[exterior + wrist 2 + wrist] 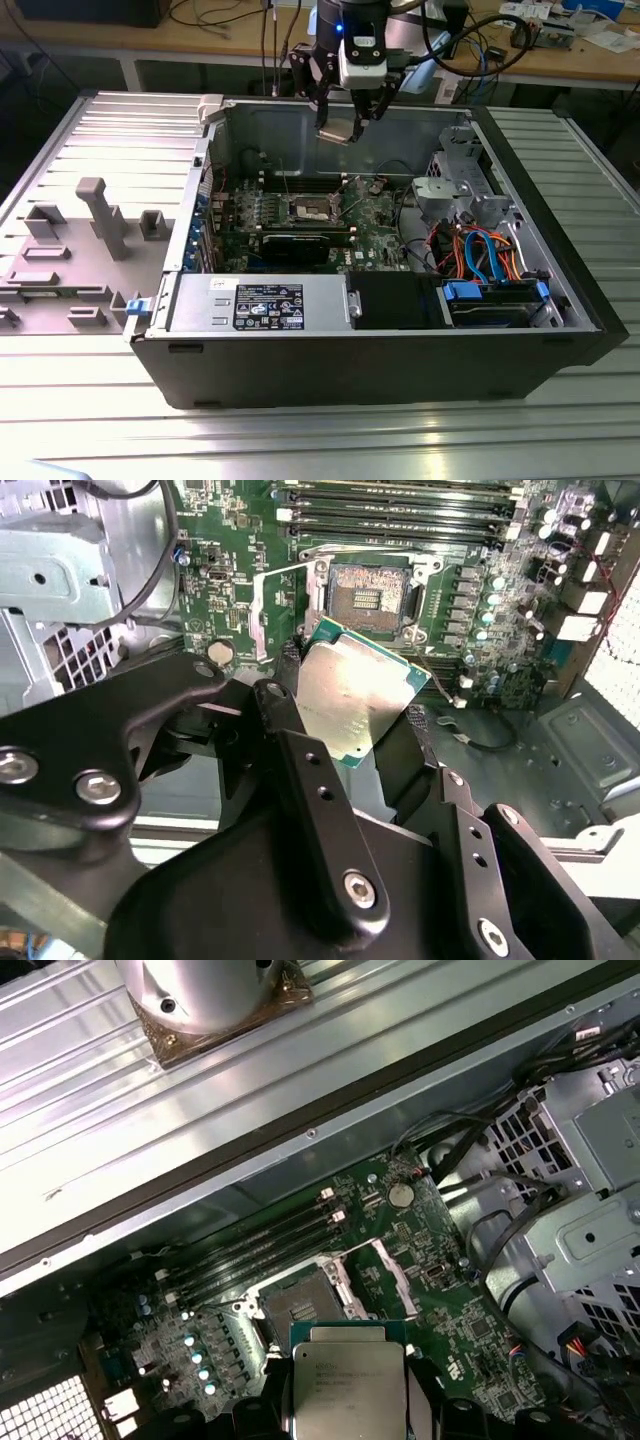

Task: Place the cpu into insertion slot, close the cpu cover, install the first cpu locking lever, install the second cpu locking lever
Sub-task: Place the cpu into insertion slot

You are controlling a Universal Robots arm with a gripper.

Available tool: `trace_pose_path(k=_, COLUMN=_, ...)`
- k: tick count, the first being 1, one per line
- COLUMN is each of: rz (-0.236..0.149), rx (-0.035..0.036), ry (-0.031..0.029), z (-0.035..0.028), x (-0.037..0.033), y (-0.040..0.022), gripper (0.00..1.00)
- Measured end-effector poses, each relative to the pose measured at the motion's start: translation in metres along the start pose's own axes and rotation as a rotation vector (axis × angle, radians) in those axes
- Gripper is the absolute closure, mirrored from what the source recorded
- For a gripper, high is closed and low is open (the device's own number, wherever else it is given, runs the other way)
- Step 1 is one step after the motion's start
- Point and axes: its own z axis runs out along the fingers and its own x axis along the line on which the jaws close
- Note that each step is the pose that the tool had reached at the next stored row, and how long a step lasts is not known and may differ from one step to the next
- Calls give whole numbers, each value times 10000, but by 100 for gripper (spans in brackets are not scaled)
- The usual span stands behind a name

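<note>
My gripper (340, 122) hangs above the open computer case, shut on the cpu (338, 131). In the second wrist view the cpu (350, 695) is a silver-topped square with a green edge, tilted between the black fingers (300, 755). It hovers above and apart from the insertion slot (368, 598), whose dark centre lies bare. The cpu cover (262, 615) is swung open beside the socket. In the first wrist view the cpu (348, 1385) sits just short of the insertion slot (295, 1305) and the raised cpu cover (388, 1275). The locking levers are too thin to tell.
Long memory slots (400, 510) run beside the socket. A black card (295, 245) lies across the board. The metal drive cage (450, 195), coloured cables (480, 255) and the power supply (265, 300) fill the case's near side and the exterior view's right. Grey fixtures (100, 215) stand outside.
</note>
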Motion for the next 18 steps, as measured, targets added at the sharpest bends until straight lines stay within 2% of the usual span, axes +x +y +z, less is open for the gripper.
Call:
trace_pose_path(k=3, rz=608, rx=-12, ry=-51, z=23, x=0, y=-2, gripper=45)
trace_pose_path(k=5, rz=837, rx=-14, ry=-64, z=33, x=0, y=-3, gripper=45)
trace_pose_path(k=7, rz=876, rx=-9, ry=-56, z=39, x=0, y=-6, gripper=45)
trace_pose_path(k=8, rz=901, rx=17, ry=-20, z=46, x=-1, y=-7, gripper=45)
trace_pose_path(k=11, rz=1010, rx=69, ry=-49, z=67, x=-2, y=-8, gripper=45)
trace_pose_path(k=13, rz=1313, rx=179, ry=-141, z=99, x=-3, y=-11, gripper=45)
trace_pose_path(k=18, rz=1550, rx=194, ry=-164, z=133, x=-3, y=-14, gripper=45)
